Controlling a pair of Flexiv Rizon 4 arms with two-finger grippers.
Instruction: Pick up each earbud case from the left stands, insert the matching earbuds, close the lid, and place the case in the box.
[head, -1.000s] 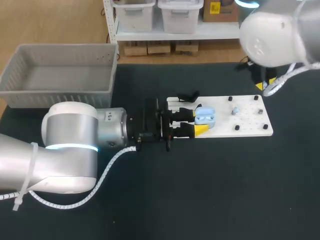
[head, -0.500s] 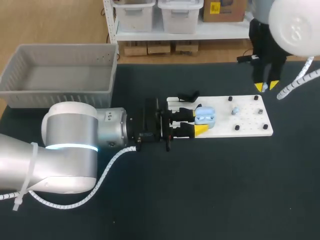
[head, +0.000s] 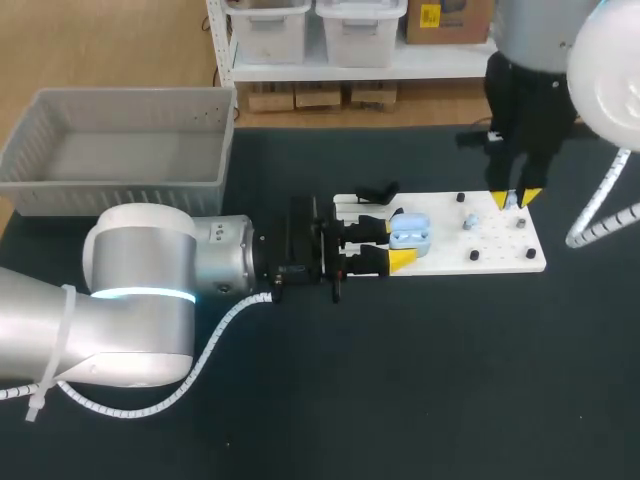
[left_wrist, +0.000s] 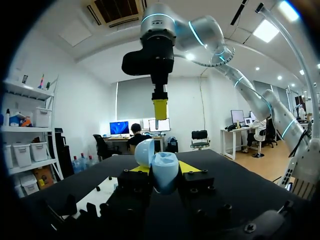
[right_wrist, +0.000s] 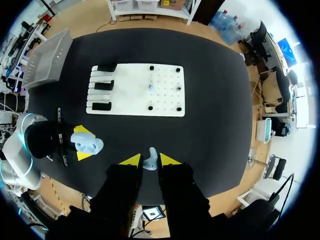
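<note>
the open case (head: 410, 231) is pinched by the left gripper (head: 392, 242) at the board's (head: 500, 262) edge. an earbud (right_wrist: 150, 159) is pinched by the right gripper (head: 514, 199). it's best lined up over its slot, then lowered slowly.

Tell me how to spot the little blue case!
On the black table lies a flat white pegboard. At its left end, the left gripper pinches a pale blue, rounded plastic earbud case. Unlike the black stands beside it, it's blue, lid open.
</note>
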